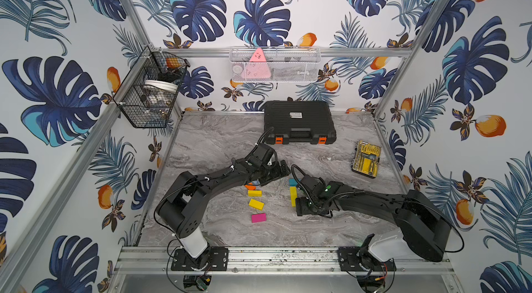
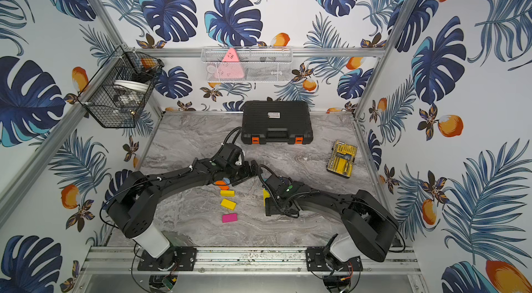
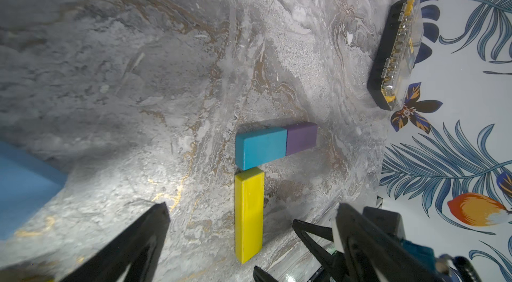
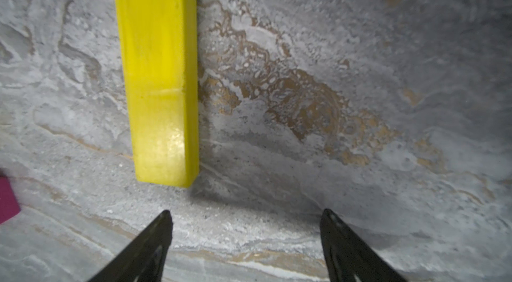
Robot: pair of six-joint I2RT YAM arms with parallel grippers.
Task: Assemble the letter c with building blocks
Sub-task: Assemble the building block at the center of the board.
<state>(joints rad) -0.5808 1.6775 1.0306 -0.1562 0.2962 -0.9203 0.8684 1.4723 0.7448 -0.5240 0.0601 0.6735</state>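
**Both claws released, long yellow block on the bench**

The left claw [image 3: 251, 205] is spread wide and grasps nothing. In its wrist view the long yellow block [image 3: 248, 214] lies flat on the bench [image 3: 138, 72] between the two fingers, though I cannot tell how high the claw stands above it. The block's far end meets a teal block [image 3: 260, 147] at a right angle. A purple block [image 3: 301, 138] touches the teal one end to end.

The right claw [image 4: 246, 211] is also released and empty. The long yellow block lies ahead of it, off to one finger's side and not between them.

In a top view, two yellow blocks [image 1: 254, 193] and a magenta block [image 1: 258, 217] lie loose, apart from both claws.
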